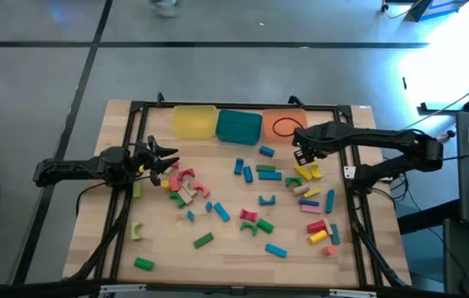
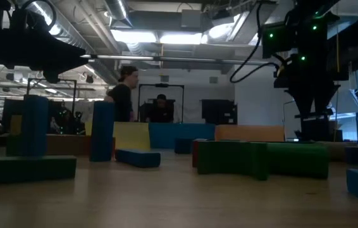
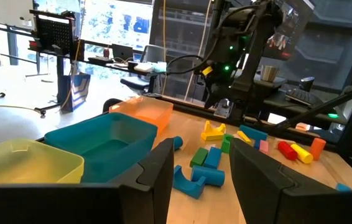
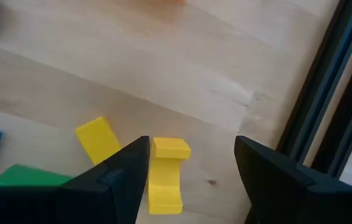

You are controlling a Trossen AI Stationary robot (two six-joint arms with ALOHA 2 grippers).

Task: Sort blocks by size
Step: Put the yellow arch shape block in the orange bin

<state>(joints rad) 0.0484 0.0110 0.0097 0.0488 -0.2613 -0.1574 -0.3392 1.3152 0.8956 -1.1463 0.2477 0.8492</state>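
Many small blocks in red, pink, yellow, green, blue and tan lie scattered on the wooden table [image 1: 226, 248]. My left gripper [image 1: 158, 157] is open and empty at the table's left. It stands just left of a cluster of red, pink and tan blocks [image 1: 182, 186]. In the left wrist view its fingers [image 3: 157, 177] stand apart with nothing between them. My right gripper [image 1: 301, 154] is open and points down at the far right, just above a yellow arch block [image 4: 165, 174] and a yellow bar [image 4: 98, 140]. It touches neither.
Three trays stand in a row at the far edge: yellow [image 1: 193, 122], teal [image 1: 239, 126] and orange [image 1: 284, 124]. A dark frame rail [image 4: 325, 106] runs close beside my right gripper. People show in the room behind the table [image 2: 123, 92].
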